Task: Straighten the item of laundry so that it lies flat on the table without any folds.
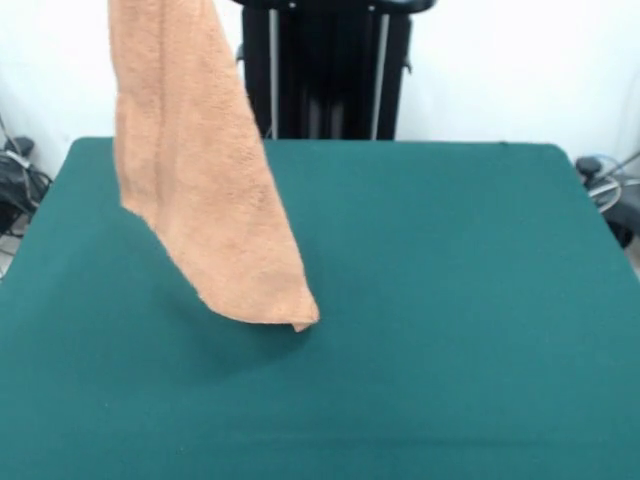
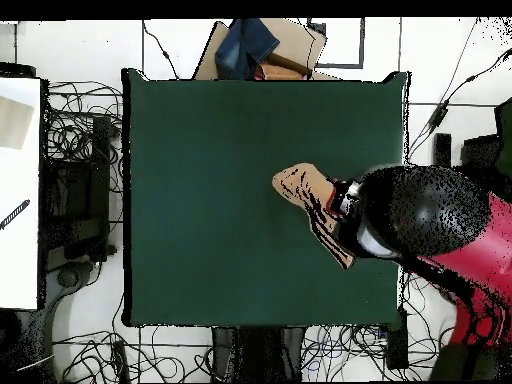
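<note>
Green cloth of the table [image 1: 450, 300] fills the lower part of the front view, bare across the bottom and right of the frame. Above it, at upper left, the towel [image 1: 200, 170] hangs in the air from the top edge of the frame, folded lengthwise and narrowing to a low corner near the frame's centre, just over the tabletop; whether that corner touches the cloth is unclear. A faint shadow lies under it. The pedestal [image 1: 325, 70] stands dark at top centre. In the overhead view the red and black arm [image 2: 440, 225] reaches in from the lower right, and the towel shows as a tan strip beside its head at centre right. The gripper is closed on the towel.
</note>
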Controlling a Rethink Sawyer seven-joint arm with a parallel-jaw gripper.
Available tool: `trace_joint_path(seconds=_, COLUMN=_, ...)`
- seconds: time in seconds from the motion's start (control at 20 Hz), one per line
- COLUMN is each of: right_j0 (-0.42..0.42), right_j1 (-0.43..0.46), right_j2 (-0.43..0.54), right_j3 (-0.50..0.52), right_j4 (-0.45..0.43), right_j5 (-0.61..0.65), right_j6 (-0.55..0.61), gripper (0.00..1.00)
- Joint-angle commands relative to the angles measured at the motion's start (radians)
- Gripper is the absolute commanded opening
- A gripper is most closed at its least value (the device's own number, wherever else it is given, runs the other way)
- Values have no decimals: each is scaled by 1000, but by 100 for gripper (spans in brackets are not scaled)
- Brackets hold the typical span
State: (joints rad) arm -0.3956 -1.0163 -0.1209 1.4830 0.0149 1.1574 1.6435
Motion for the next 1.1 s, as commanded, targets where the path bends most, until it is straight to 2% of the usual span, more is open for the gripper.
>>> trace_joint_path(seconds=0.05, right_j0=1, right_j1=-51, right_j2=133, right_j3=167, right_j4=-19, right_j5=-78, right_j6=-213, gripper=0)
trace_joint_path(seconds=0.5, right_j0=-7, right_j1=-109, right_j2=127, right_j3=65, right_j4=-72, right_j5=103, right_j6=-253, gripper=0)
trace_joint_path(seconds=1.1, right_j0=0, right_j1=-157, right_j2=140, right_j3=22, right_j4=-163, right_j5=133, right_j6=-256, gripper=0)
